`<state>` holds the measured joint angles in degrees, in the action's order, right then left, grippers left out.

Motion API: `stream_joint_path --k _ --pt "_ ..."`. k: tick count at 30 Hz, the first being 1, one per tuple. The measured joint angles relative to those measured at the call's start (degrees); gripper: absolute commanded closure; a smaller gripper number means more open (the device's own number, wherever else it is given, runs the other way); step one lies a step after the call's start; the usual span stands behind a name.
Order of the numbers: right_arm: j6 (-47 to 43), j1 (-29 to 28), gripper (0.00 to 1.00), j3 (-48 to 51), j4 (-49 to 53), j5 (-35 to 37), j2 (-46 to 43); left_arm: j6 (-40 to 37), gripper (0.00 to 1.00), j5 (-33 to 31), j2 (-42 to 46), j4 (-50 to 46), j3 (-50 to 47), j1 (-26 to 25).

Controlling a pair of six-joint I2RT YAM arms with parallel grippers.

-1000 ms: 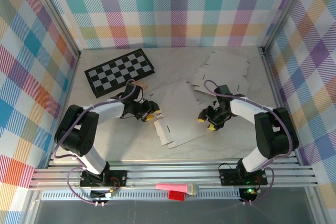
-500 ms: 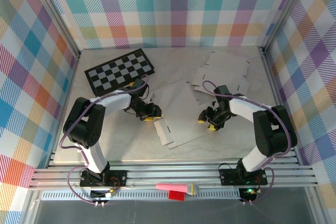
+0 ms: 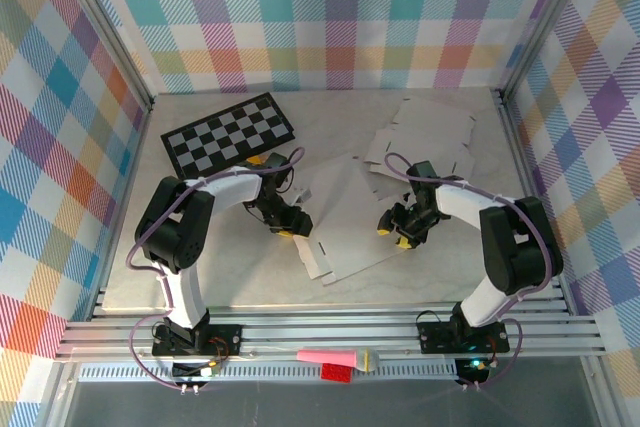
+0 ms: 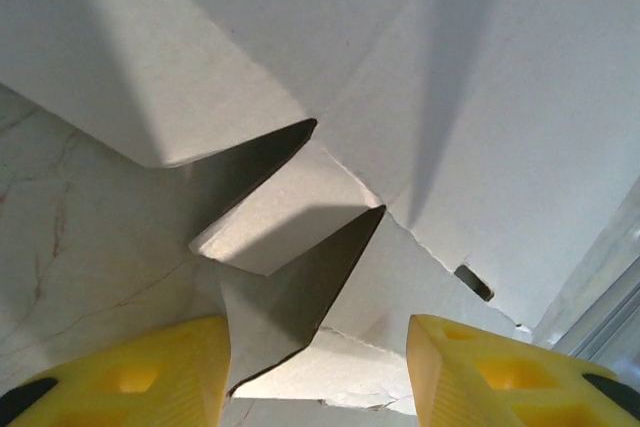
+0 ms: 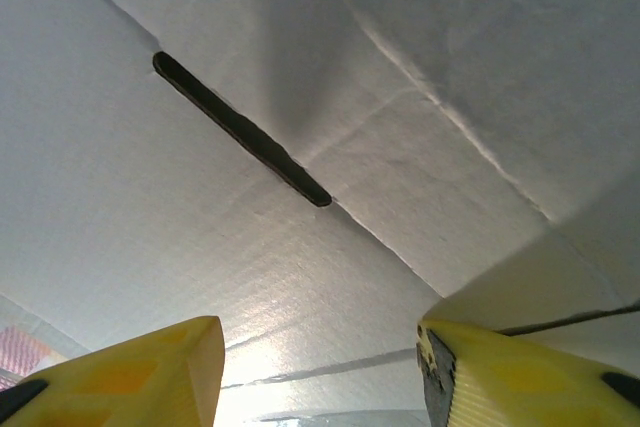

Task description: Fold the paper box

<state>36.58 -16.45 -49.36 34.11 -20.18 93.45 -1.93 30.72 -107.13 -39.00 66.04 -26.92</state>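
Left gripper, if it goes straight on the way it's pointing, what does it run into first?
Most likely the paper box. The left gripper has its jaws open and points at a small raised flap on the edge of the sheet. Depth is hard to judge, so contact may be close.

- I see bare table (image 3: 230,277) open along the near edge.
- Box (image 3: 345,217) lies mid-table; checkerboard (image 3: 228,135) covers far left, another sheet (image 3: 420,137) far right.
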Motion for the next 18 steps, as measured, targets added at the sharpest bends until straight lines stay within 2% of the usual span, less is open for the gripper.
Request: stream_joint_path --k 4,13,18 --pt "-0.07 0.04 0.45 -0.28 0.28 -0.04 0.33 -1.95 0.53 0.33 -0.31 -1.14 0.39 -0.02" --pt "-0.24 0.15 0.45 -0.74 0.74 -0.44 0.94 -3.48 0.65 1.29 -0.94 -2.97 0.98 -0.07" --pt "-0.26 0.33 0.45 -0.92 0.92 -0.48 1.11 -3.50 0.68 0.44 -0.92 -4.48 2.05 -0.04"
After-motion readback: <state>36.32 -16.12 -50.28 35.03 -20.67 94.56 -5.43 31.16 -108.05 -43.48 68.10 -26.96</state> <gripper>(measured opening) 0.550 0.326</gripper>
